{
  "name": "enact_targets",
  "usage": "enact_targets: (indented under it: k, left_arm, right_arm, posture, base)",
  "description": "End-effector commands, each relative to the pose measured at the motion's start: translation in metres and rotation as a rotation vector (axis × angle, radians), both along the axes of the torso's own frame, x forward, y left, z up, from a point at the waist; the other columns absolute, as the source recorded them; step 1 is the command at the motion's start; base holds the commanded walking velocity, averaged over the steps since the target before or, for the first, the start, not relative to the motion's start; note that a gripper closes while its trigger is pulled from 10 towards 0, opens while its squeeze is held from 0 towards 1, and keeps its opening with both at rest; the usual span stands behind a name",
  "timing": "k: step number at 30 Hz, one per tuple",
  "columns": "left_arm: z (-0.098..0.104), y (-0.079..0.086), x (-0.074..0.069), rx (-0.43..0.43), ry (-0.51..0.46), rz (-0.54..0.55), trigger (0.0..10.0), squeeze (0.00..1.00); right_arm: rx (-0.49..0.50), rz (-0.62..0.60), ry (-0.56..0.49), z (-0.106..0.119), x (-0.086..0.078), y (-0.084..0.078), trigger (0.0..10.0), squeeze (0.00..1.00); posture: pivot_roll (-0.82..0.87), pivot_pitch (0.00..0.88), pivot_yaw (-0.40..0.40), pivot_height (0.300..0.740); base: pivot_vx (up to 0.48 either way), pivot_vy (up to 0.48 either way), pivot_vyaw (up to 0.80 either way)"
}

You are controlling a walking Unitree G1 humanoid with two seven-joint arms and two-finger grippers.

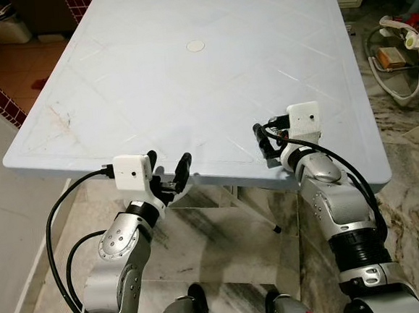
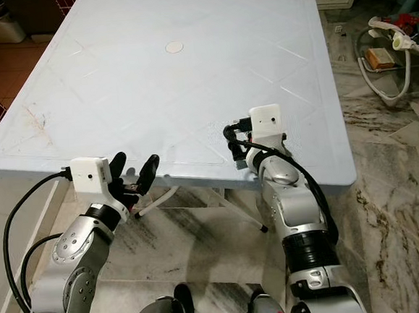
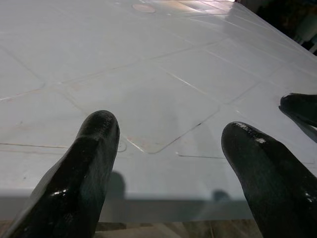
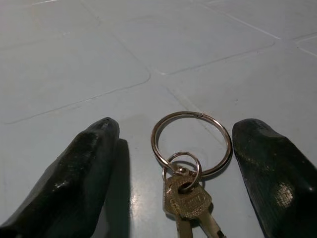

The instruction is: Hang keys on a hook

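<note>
We are standing at the near edge of a pale blue plastic table [image 1: 190, 93] with both of our silver arms raised to it. Our left gripper [image 1: 169, 172] is hovering just at the table's near edge, its two black fingers [image 3: 89, 163] spread wide apart and holding nothing; in the left wrist view they are framing bare tabletop. Our right gripper [image 4: 173, 158] is resting low over the table a little way in from the near edge, on our right side, and its two fingers are likewise parted widely, released rather than clenched.

Between those right fingers, in the right wrist view, one bunch of brass-coloured keys on silver metal rings [image 4: 190, 168] is lying flat on the table. We are counting two rings, a large one and a smaller one linked through it, and what look like two keys hanging from the smaller ring, though their lower ends are cut off by the frame. The large ring is lying close to one finger, and we cannot tell whether it is touching it.

Farther across the table, one small round pale disc [image 1: 196, 46] is sitting in the surface near the middle. Beyond the table on our right, a white looped hose [image 1: 399, 76] is lying on the marbled floor [image 1: 415, 184].
</note>
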State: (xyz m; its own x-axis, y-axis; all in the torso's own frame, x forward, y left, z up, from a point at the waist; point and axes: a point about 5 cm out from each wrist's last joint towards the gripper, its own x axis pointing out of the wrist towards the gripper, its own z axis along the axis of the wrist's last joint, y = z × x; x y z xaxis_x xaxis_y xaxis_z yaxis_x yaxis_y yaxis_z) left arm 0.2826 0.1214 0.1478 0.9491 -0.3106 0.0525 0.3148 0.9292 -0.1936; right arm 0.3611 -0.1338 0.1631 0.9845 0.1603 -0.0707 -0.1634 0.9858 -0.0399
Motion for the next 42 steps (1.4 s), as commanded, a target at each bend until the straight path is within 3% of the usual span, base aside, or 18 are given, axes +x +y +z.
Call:
enact_targets:
  k: [1,42]
  left_arm:
    - [-0.0045,0.0046,-0.002,0.011,0.018,0.021,10.0,0.0]
    - [-0.0034,0.0042,0.0028,0.021,0.014,0.03,10.0,0.0]
  right_arm:
    - [-0.008,0.024,0.069,-0.0147,-0.0008,0.0059,0.0,0.0]
    - [-0.101,0.011,0.131,-0.023,-0.0058,0.0022,0.0,0.0]
  posture:
    - [-0.02,0.272,0.067,0.74]
    - [-0.02,0.246,0.064,0.74]
  base:
    - [0.0,0.0,0.0]
    - [0.0,0.0,0.0]
